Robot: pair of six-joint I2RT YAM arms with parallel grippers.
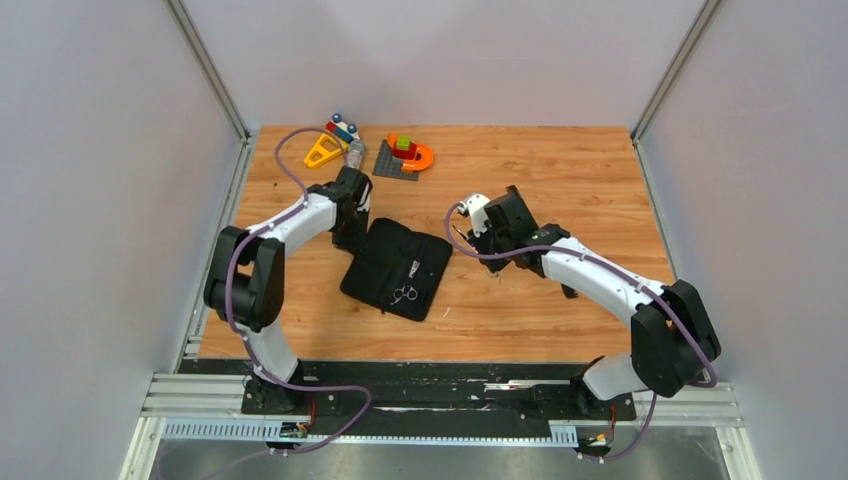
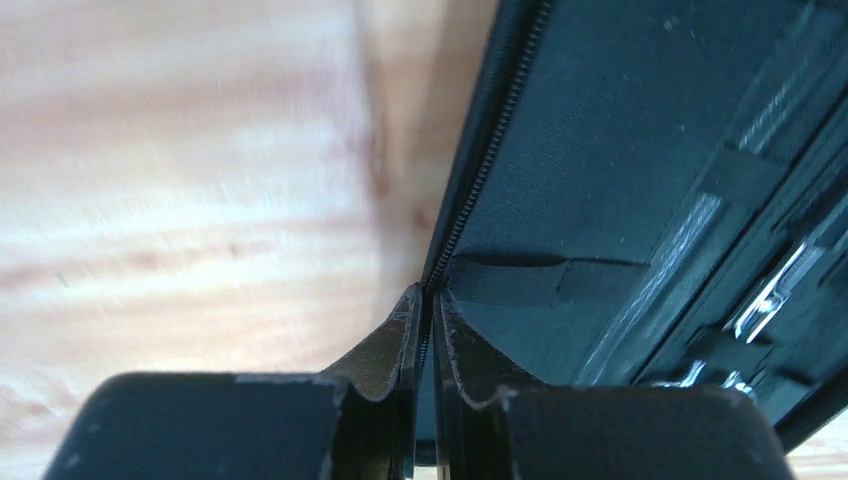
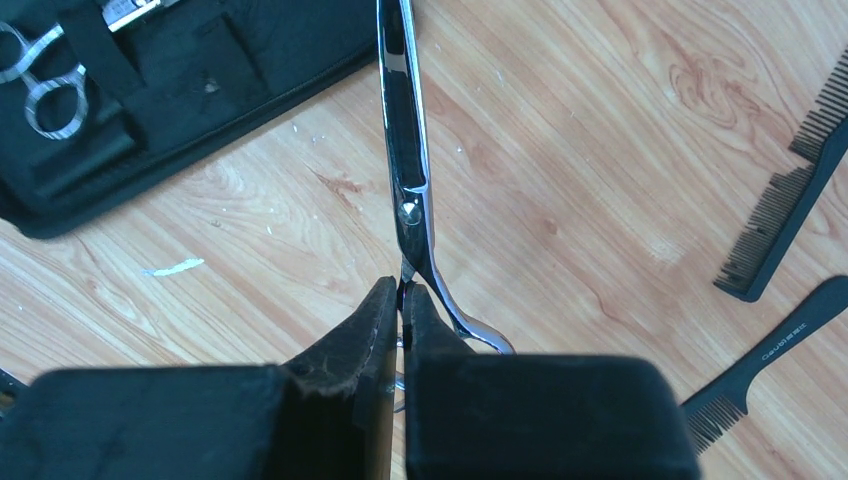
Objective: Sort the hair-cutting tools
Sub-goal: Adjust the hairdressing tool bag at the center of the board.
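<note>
A black zip-up tool case (image 1: 395, 268) lies open in the middle of the table. One pair of silver scissors (image 1: 405, 293) sits strapped inside it and also shows in the right wrist view (image 3: 40, 80). My left gripper (image 2: 428, 300) is shut on the case's zippered left edge (image 2: 470, 200). My right gripper (image 3: 402, 292) is shut on the handle end of a second pair of silver scissors (image 3: 405, 150), held above the wood with the blades pointing at the case (image 3: 200, 70). Two black combs (image 3: 790, 210) (image 3: 770, 365) lie on the table to the right.
Colourful toy blocks (image 1: 405, 155), a yellow triangle toy (image 1: 323, 150) and a grey cylinder (image 1: 355, 155) stand at the back of the table behind the left arm. White walls close in both sides.
</note>
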